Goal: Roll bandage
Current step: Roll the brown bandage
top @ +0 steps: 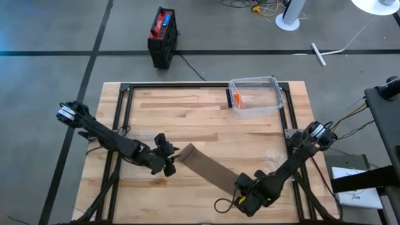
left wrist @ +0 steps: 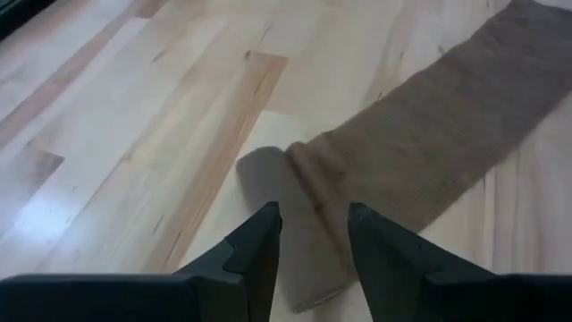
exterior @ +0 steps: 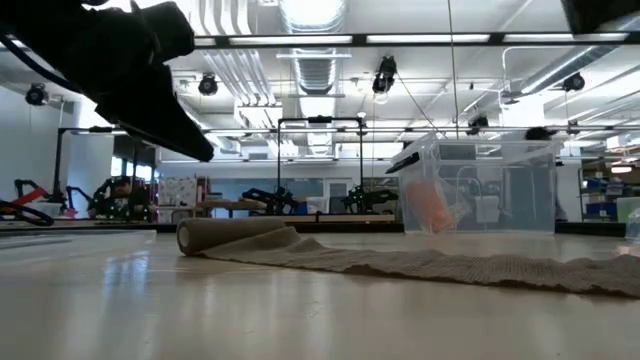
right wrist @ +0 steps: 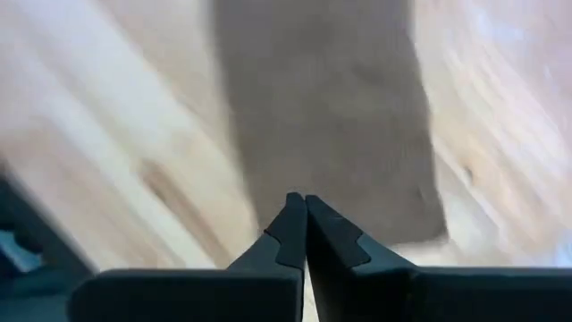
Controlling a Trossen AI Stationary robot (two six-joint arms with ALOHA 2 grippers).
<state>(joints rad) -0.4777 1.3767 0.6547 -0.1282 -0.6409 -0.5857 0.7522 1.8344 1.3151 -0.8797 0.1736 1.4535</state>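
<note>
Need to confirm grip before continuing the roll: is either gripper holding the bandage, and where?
The left gripper is open over the bandage's rolled end, gripping nothing. The right gripper is shut at its far end; a hold cannot be told.

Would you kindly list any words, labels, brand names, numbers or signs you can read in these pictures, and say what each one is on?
None can be read.
Red and black box on the floor beyond the table: its top shows markings too small to read.
Clear plastic bin: no label visible.
Brown fabric bandage: plain, no print.
</note>
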